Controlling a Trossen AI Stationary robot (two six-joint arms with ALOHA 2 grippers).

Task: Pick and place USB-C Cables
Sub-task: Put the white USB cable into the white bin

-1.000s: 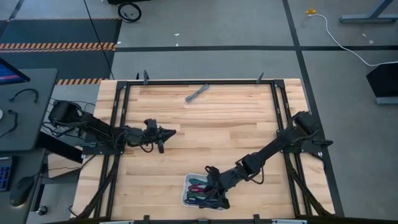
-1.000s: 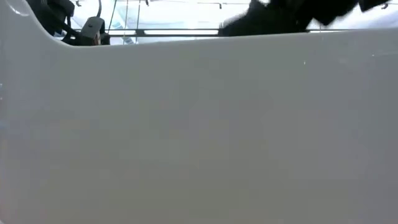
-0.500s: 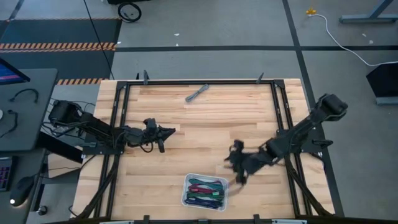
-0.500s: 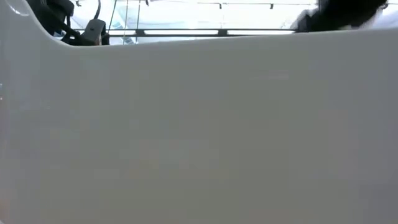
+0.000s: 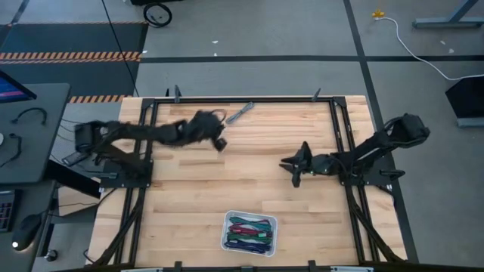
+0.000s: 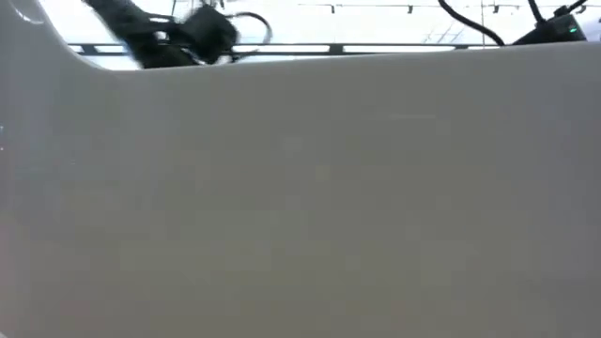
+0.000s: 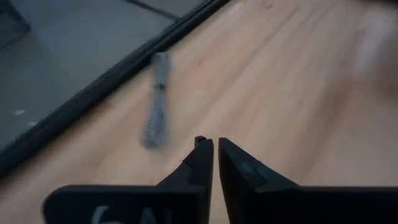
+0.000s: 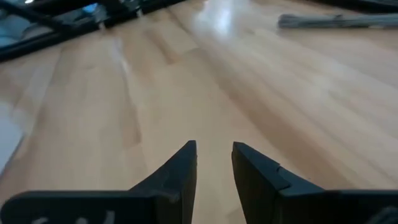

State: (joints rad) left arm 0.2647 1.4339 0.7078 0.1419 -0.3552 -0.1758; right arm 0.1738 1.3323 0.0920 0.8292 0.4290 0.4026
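Observation:
One grey bundled USB-C cable lies flat on the wood near the table's far edge; it also shows in the left wrist view and the right wrist view. Several other cables, teal, green, purple and magenta, lie in a white tray at the near edge. My left gripper hovers shut, just short of the grey cable's near end. My right gripper hovers right of the table's middle, slightly open and empty.
A black frame rail runs along the far edge just behind the grey cable. The tray's white wall blocks almost the whole low view. Bare wood lies between the two grippers.
My right gripper has moved away from above the tray and drawn back toward the far and right side, ending right of the table's middle. My left arm has swung from the left middle toward the far edge and the right, up to the grey cable.

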